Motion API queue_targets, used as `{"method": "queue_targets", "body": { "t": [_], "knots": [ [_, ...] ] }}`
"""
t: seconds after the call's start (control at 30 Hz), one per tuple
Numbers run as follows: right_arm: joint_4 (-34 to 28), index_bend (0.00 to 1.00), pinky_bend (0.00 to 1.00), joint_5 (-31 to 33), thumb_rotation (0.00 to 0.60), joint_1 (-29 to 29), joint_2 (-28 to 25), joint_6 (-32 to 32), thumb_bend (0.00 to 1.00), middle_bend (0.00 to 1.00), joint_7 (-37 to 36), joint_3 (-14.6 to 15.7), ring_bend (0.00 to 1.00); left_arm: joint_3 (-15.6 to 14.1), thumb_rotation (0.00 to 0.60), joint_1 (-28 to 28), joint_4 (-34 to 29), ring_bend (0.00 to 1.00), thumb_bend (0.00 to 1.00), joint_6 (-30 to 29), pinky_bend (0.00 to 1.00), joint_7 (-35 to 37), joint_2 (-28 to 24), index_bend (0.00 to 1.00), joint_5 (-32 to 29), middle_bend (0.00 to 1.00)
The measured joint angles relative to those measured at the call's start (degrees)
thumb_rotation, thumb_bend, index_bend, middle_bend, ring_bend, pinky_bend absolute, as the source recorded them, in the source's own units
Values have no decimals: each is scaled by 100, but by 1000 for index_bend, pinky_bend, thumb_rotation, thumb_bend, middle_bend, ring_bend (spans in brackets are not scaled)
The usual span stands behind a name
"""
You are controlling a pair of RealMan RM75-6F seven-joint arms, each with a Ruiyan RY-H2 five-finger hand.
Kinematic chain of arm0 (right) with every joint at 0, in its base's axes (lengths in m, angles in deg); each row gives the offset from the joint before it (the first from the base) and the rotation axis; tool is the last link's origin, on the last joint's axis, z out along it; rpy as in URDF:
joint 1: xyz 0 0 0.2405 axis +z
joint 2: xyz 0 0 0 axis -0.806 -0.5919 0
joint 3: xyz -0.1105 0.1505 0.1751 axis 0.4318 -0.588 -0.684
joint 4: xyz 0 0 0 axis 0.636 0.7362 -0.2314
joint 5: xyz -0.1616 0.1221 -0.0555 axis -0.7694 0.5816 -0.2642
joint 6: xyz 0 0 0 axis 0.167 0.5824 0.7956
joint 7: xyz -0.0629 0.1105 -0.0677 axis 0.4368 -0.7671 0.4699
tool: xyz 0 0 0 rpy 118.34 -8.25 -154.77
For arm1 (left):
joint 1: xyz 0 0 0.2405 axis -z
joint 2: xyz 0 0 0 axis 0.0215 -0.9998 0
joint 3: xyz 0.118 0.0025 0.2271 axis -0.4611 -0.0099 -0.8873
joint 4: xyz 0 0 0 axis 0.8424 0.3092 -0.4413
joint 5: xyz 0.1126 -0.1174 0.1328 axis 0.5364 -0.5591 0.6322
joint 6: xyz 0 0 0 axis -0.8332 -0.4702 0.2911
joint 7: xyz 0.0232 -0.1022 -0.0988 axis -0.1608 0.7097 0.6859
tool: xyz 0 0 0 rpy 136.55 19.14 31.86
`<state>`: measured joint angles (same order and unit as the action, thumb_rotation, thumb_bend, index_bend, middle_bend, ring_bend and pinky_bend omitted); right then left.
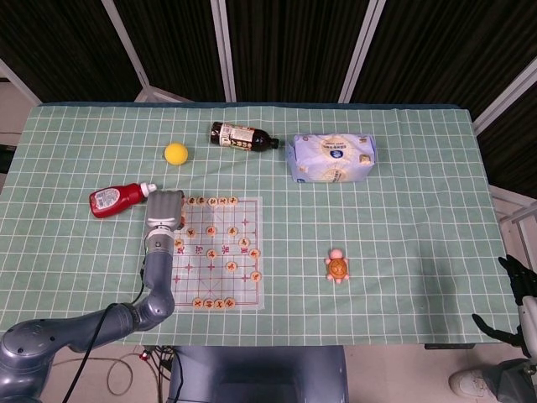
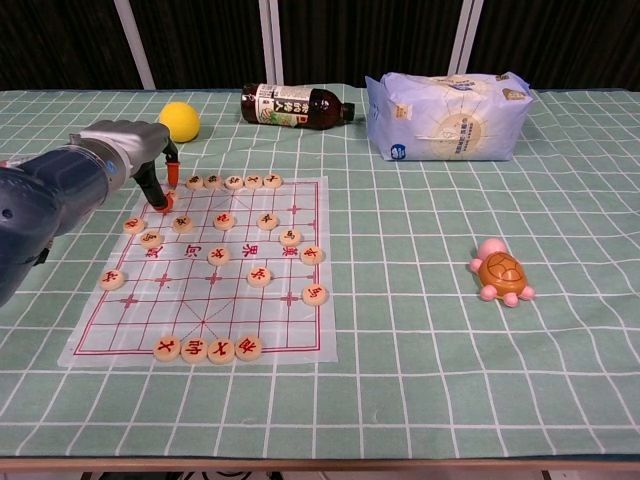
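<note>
Green checked cloth (image 1: 403, 210); left hand (image 2: 140, 150) fingers touching chess piece (image 2: 166, 199).

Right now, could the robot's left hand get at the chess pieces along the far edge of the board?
Probably yes. The left hand hovers over the board's far left corner, its fingers pointing down beside the far row of pieces. Nothing stands between them; the yellow ball lies behind.

The left arm is a blue-grey tubular housing with rounded joint sections and a black cable running along its lower segment. The left hand (image 1: 164, 211) has a light grey metallic shell; its fingers (image 2: 160, 190) are dark with orange-red tips. The right hand (image 1: 513, 277) is black.
</note>
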<state>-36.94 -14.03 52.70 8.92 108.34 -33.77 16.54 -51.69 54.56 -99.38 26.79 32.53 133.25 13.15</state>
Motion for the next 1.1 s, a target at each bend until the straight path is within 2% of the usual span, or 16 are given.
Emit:
{"method": "queue_targets", "body": {
  "t": [0.27,0.63,1.1],
  "knots": [
    [-14,0,0,6,600,-2,2,1,249,0,12,-4,0,-37,600,11,71,1000,309,75,1000,62,35,446,-23,1000],
    [-20,0,0,9,600,-7,7,8,249,0,6,-11,0,-61,600,51,138,1000,372,113,1000,102,84,463,-34,1000],
    [-29,0,0,-27,600,-26,2,48,248,0,-7,-5,0,-84,600,-1,-147,1000,376,-11,1000,176,-64,469,24,1000]
  ]
}}
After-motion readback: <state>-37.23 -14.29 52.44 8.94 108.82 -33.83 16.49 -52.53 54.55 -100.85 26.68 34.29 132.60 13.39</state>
